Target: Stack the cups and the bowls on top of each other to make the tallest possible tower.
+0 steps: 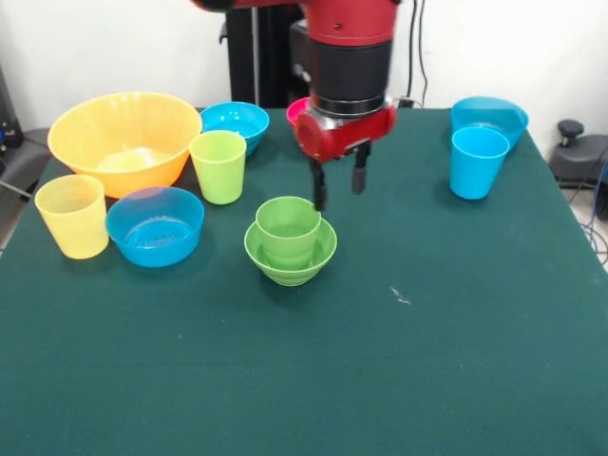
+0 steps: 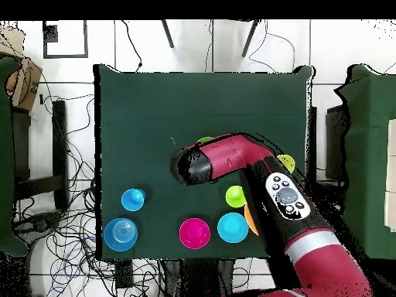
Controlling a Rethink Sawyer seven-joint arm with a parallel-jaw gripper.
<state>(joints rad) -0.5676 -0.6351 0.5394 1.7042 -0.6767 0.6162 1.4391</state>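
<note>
The tower is a green cup (image 1: pixel 288 226) standing upright inside a small green bowl (image 1: pixel 291 260) at mid-table. My gripper (image 1: pixel 338 186) hangs open and empty just behind the cup, to its right, with one fingertip (image 1: pixel 320 198) close above the cup's rim. A yellow-green cup (image 1: pixel 218 166), a pale yellow cup (image 1: pixel 72 216) and a sky blue cup (image 1: pixel 478 161) stand apart. Around them are a big yellow-orange bowl (image 1: pixel 123 138), a shallow blue bowl (image 1: pixel 155 226), a small blue bowl (image 1: pixel 235 123) and a pink bowl (image 1: pixel 296 109), half hidden by the gripper. Overhead, the arm (image 2: pixel 232 158) covers the tower except for a green sliver (image 2: pixel 204 141).
Another blue bowl (image 1: pixel 490 116) sits behind the sky blue cup at the far right corner. Overhead, the pink bowl (image 2: pixel 194 233), small blue bowl (image 2: pixel 232 227) and yellow-green cup (image 2: pixel 235 196) lie near the robot's side of the green table (image 2: pixel 155 108).
</note>
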